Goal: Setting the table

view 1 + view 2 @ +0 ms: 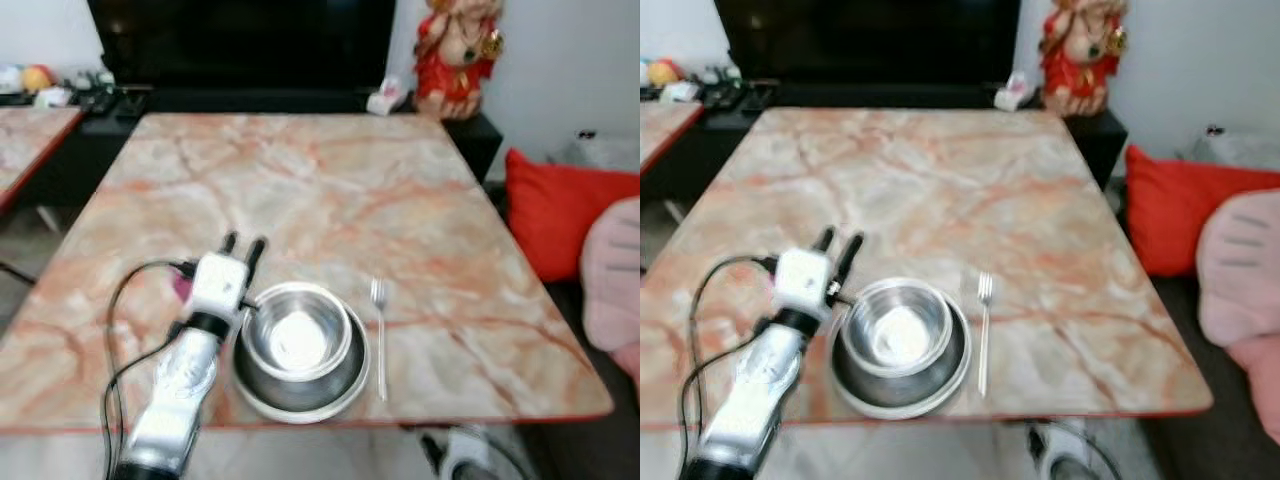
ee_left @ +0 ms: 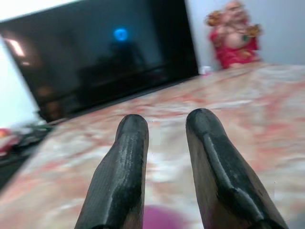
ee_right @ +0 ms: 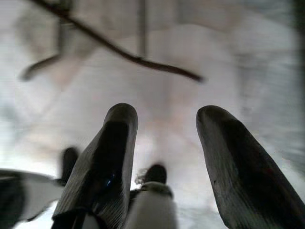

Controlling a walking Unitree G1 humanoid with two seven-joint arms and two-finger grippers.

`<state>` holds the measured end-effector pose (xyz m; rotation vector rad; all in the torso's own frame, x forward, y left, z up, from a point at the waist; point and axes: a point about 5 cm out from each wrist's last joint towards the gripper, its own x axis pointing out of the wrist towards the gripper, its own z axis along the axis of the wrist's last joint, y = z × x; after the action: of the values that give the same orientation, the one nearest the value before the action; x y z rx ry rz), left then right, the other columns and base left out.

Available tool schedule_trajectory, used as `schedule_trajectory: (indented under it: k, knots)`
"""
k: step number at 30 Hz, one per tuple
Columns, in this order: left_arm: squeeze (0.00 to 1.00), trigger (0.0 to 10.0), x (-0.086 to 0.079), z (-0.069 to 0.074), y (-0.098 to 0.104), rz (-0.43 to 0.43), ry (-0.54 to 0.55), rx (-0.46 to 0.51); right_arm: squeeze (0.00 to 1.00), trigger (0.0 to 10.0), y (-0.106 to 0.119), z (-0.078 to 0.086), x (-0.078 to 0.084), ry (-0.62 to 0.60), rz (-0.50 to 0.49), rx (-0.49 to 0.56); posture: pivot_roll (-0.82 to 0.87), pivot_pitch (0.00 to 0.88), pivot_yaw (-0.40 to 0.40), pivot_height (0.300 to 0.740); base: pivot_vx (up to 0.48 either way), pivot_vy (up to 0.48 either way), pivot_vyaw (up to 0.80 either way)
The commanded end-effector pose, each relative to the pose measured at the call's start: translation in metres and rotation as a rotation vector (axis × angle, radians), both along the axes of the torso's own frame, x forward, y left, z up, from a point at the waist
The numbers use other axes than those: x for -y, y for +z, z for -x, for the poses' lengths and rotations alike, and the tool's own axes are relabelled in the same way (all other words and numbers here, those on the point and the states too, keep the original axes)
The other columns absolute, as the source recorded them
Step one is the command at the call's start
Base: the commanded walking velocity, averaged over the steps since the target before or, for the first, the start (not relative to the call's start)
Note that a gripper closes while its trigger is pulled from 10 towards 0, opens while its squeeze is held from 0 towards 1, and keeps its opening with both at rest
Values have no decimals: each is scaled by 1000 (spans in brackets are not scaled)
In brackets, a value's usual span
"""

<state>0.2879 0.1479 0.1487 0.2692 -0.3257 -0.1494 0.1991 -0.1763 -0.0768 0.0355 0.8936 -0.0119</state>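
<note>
Left end effector (image 1: 243,245) hides something pink, perhaps.

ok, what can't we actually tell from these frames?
- Pink thing by the bowl: left gripper covers most of it in the eye views; blurred at the left wrist view's bottom edge.
- Plate surface: hidden under the bowl.
- Right gripper: its wrist view is a pale blur, so its place is unclear from that view alone.
- Fork tines: too blurred to count.
</note>
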Motion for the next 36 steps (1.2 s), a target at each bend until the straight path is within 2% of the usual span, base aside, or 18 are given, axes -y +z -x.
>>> schedule_trajectory:
  k: [1,4,24,36]
  knots:
    - [0,10000,10,0,2,4,-32,6,0,10000,0,3,14,-20,31,-7,85,0,-8,740,0,480,0]
    - [0,10000,10,0,4,6,-30,9,0,10000,1,2,14,-4,39,-3,88,0,-10,740,0,480,0]
    - [0,10000,10,-2,7,18,-20,18,0,10000,0,2,13,12,21,-10,91,0,-13,740,0,471,747]
    - [0,10000,10,-3,10,20,-20,22,0,10000,1,1,12,11,13,-10,93,0,-7,740,0,480,0]
